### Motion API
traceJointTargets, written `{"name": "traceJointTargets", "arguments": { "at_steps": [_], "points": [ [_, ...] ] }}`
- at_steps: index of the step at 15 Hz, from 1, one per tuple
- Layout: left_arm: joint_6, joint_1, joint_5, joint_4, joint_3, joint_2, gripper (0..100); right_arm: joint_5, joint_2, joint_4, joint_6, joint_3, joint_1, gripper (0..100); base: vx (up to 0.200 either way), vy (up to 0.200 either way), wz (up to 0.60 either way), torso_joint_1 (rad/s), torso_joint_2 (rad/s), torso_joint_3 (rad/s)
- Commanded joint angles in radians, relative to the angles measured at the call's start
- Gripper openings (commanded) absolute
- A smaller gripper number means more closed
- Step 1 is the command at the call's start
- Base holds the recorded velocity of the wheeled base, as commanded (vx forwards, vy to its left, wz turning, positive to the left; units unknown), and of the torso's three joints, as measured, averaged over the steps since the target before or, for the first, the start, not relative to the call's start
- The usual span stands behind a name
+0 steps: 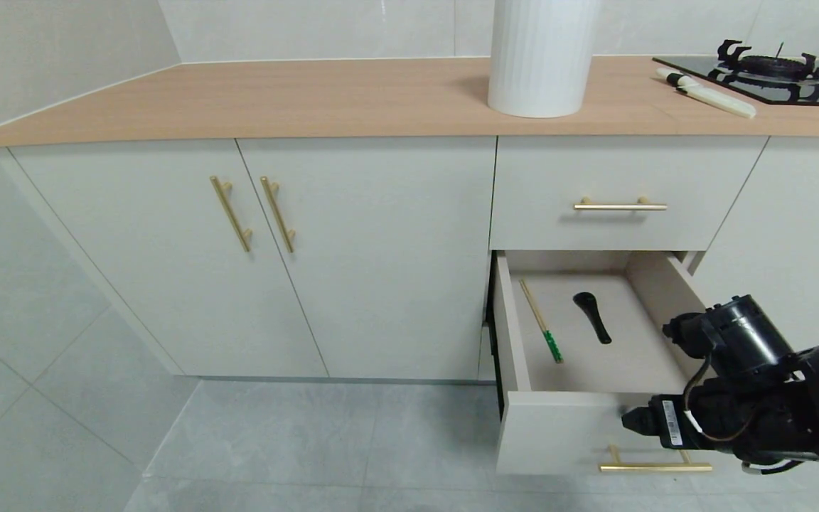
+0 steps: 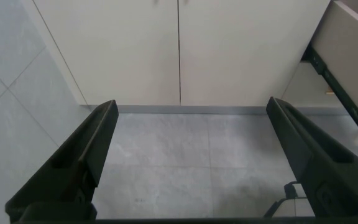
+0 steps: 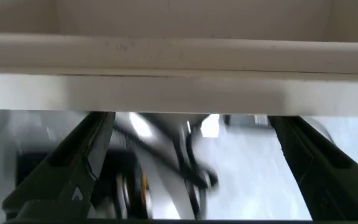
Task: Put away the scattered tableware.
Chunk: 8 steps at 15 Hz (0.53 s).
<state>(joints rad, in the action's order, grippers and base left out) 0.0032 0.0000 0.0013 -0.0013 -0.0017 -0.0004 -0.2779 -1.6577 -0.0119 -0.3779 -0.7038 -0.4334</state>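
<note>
The lower drawer (image 1: 510,334) stands pulled out. Inside lie a pair of chopsticks with green tips (image 1: 542,321) and a black spoon (image 1: 592,316). A white-handled knife (image 1: 708,95) rests on the wooden counter beside the stove. My right arm (image 1: 751,398) hangs at the drawer's front right corner, just above its gold handle (image 1: 655,466). In the right wrist view my right gripper (image 3: 197,165) is open, with the drawer's pale front panel (image 3: 179,93) close before it. My left gripper (image 2: 191,168) is open over the floor, facing the cabinet doors, with nothing between its fingers.
A tall white ribbed container (image 1: 541,57) stands on the counter (image 1: 274,99). A black gas stove (image 1: 772,71) sits at the far right. The upper drawer (image 1: 619,206) and the double cabinet doors (image 1: 253,249) are closed. Grey tiled floor (image 1: 274,448) lies before the cabinets.
</note>
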Motion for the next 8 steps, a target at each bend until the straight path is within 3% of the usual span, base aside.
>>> {"name": "traceJointTargets", "arguments": {
  "at_steps": [1,8],
  "points": [
    [0.000,0.000,0.000,0.000,0.000,0.000,100,0.000,-0.094,0.003,0.036,-0.077,0.053,100,0.000,0.000,0.00,0.000,0.00,0.000],
    [0.000,0.000,0.000,0.000,0.000,0.000,100,0.000,-0.306,0.004,0.106,-0.391,0.170,100,0.000,0.000,0.00,0.000,0.00,0.000]
  ]
}}
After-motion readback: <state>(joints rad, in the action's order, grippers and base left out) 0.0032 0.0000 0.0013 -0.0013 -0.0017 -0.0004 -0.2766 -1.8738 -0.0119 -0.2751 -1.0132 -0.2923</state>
